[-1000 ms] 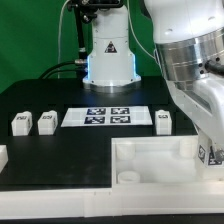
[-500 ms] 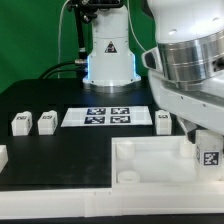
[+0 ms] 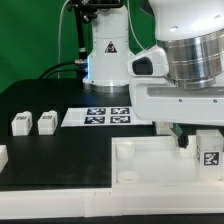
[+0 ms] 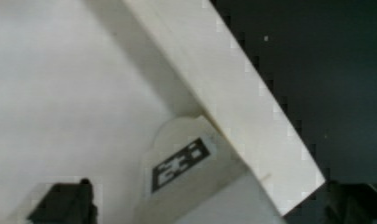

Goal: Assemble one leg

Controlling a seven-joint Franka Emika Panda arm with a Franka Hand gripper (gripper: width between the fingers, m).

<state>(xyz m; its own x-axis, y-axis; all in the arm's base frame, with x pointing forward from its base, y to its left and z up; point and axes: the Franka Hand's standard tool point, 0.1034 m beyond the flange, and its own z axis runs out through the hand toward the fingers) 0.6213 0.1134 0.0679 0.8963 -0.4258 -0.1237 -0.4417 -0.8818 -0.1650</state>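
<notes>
One leg [image 3: 208,150], a small white block with a black-and-white marker, stands upright at the front corner of the large white tray-like part [image 3: 150,158], on the exterior view's right. My gripper [image 3: 205,143] straddles it from above. One dark finger [image 3: 182,141] stands a little clear of the leg, so the jaws look open. In the wrist view the leg [image 4: 185,160] sits between the fingers [image 4: 64,205] with a gap on one side, next to the tray's rim [image 4: 203,70]. Two more legs [image 3: 20,123] [image 3: 46,122] stand at the exterior view's left.
The marker board [image 3: 100,116] lies behind the tray. Another white part [image 3: 3,155] shows at the left edge. The arm's base [image 3: 108,55] stands at the back. My arm hides the table's right side.
My hand has turned about its vertical axis over the leg. The leg's marker faces the camera as it did half a second ago, and the leg has stayed in place.
</notes>
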